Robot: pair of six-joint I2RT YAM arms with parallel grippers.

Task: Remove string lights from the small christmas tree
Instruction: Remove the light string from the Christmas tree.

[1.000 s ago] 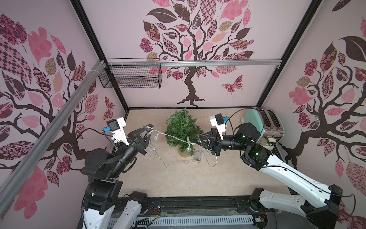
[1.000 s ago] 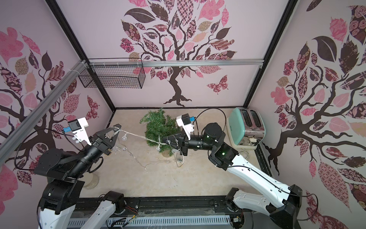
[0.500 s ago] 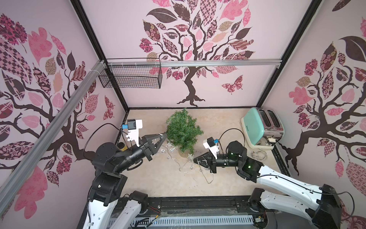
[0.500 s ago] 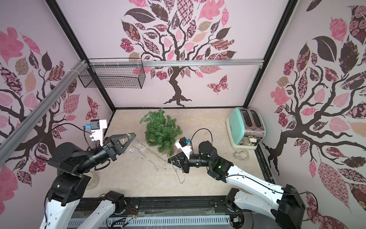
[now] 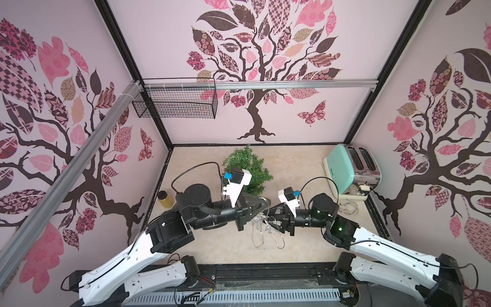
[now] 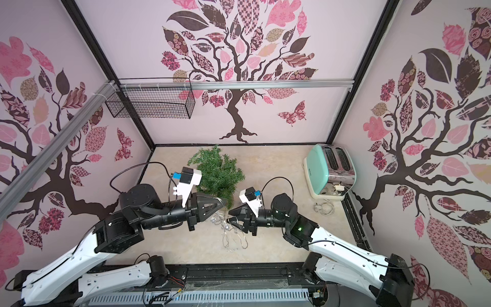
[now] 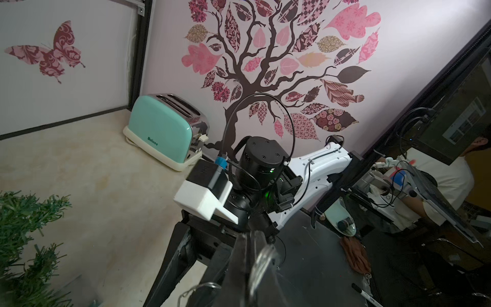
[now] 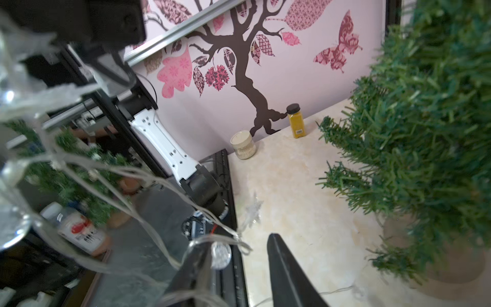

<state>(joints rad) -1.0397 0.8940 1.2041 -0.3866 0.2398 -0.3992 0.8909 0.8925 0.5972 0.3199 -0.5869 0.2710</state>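
Over on the left, the left gripper point(image 5: 265, 202) reaches in high with its jaws pressed together, and the left wrist view shows a curl of clear wire pinched at their tips, so it is holding the string lights point(image 5: 257, 222). Just behind that gripper stands the small christmas tree point(image 5: 249, 170), upright on the worktop point(image 5: 305, 159), its branches looking bare of bulbs in both top views. The lights hang straight down from the left jaws, bulbs bunched up top and loose loops trailing onto the worktop towards the near edge, so the long axis runs top to bottom, right in the gap between the two arms. Moving right, the right gripper point(image 5: 269, 215) faces the left one almost tip to tip, jaws standing apart; the right wrist view has a strand and a globe bulb draped over one finger point(image 8: 196, 268), not clamped. That arm looks nearer the dangling part. A faint strand lies near the tree's tan base point(image 8: 451, 252); I cannot tell whether it clings there.
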